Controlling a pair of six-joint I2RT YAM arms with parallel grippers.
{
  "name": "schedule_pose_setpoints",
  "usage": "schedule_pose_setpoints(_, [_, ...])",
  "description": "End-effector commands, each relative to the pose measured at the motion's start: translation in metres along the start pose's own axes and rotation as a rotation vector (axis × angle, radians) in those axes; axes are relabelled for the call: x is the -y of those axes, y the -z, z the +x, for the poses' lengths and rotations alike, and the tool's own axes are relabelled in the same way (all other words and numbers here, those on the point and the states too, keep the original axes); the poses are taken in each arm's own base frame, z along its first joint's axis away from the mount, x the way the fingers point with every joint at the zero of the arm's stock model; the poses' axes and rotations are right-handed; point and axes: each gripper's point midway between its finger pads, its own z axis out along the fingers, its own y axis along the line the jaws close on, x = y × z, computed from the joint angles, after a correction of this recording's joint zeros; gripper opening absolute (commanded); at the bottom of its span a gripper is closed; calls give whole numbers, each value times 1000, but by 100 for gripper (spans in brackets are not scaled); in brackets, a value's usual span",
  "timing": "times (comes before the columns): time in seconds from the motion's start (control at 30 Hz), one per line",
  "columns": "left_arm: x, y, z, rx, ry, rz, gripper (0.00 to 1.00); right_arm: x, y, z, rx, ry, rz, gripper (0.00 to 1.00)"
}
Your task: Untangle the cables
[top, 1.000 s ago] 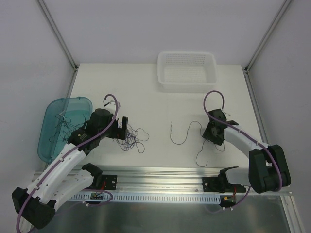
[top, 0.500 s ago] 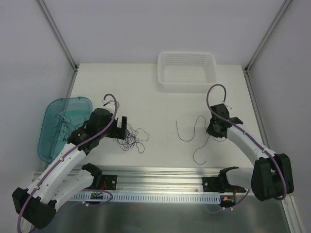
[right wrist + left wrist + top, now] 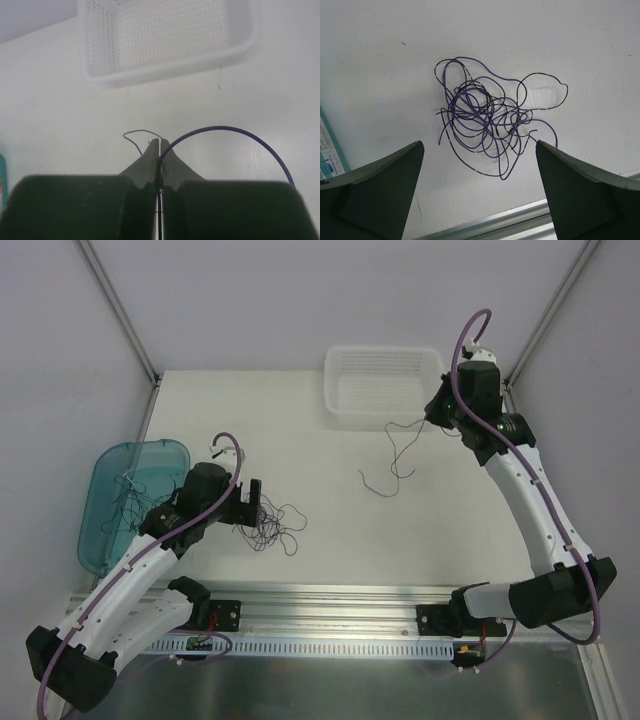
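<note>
One strand (image 3: 225,129) hangs clamped in the right tool (image 3: 159,145), while the knotted clump (image 3: 482,120) waits beneath the wide-apart left tool (image 3: 251,500).

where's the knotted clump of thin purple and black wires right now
In the top external view, the clump lies on the white table, left of centre, just right of the open left gripper and well right of the teal tray.

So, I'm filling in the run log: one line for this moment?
left gripper: open over knotted cable clump | right gripper: shut on single purple strand, near white basket | untangling: unfinished
</note>
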Motion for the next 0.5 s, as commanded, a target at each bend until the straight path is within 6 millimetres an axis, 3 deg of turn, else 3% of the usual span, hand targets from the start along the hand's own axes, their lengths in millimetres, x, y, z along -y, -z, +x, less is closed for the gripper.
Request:
schedule_pose_setpoints(0.0, [-5,-1,-8,31,10,-21,95,-36,0,-58,119,61,-102,1])
schedule_pose_setpoints(0.03, [-6,-2,-8,32,12,-23,95,-40,-13,-62,118,64,-99,1])
schedule_pose_setpoints(0.2, [-7,-3,-8,29,18,-29,96,-82,-19,-118,234,45,-231,1])
schedule_pose_setpoints(0.27, [-7,-5,-8,23,19,-30,95,-108,-10,-141,293,48,-340,1])
schedule_pose_setpoints(0.33, [-6,-6,-7,14,21,-23,95,-117,-4,-156,337,37,-386,1])
schedule_pose_setpoints(0.47, [-5,-8,-6,5,22,-17,95,-146,29,-191,421,28,-560,1])
